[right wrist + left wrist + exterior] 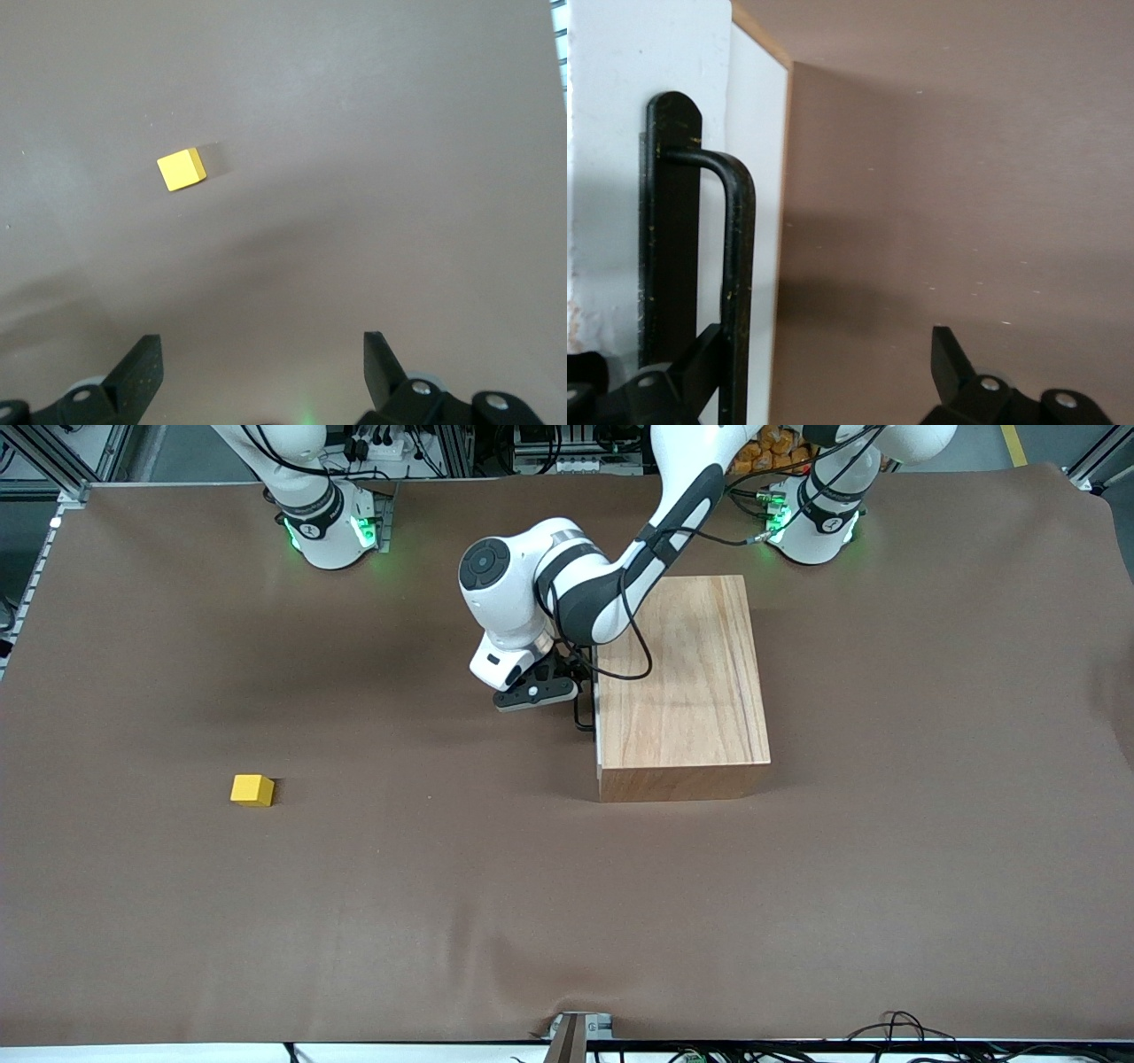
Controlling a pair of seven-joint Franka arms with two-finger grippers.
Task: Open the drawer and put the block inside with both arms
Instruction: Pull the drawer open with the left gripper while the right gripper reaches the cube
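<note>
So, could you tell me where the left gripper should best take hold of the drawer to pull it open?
Probably on the straight bar of the black U-shaped handle, approached from in front of the white drawer front. The bar stands clear of the panel, so one finger can slip under it. The left gripper is open there already, one finger at the bar.

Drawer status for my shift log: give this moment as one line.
drawer: shut | left gripper: open, one finger at handle | right gripper: open, raised, moving | block: on table, untouched
</note>
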